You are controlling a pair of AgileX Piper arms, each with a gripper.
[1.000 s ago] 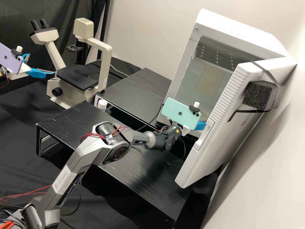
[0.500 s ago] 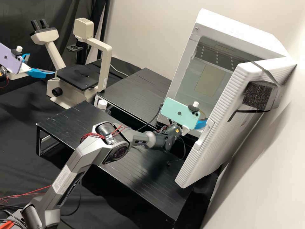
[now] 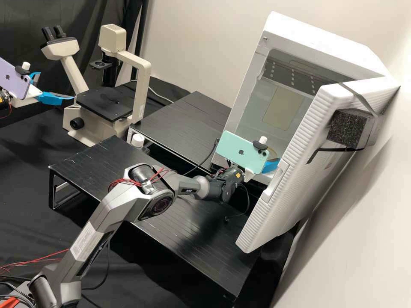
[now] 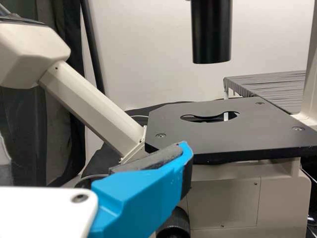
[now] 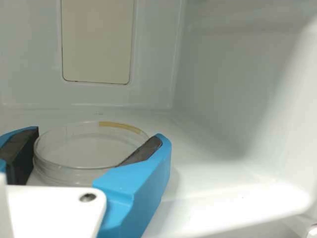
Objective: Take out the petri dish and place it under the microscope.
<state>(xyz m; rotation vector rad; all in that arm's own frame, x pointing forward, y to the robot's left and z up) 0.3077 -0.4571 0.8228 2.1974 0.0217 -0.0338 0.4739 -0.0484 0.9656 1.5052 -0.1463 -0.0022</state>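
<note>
On the cabinet's white floor (image 5: 218, 191) you have the clear petri dish (image 5: 86, 144), your right gripper (image 3: 270, 166) closed on it with a finger to either side. Your left gripper (image 3: 56, 86) hangs open near the microscope (image 3: 143, 81).

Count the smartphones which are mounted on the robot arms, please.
2. In the high view, a purple smartphone is on the left arm, beside the microscope; a mint-green smartphone is on the right arm, by the open white cabinet.
</note>
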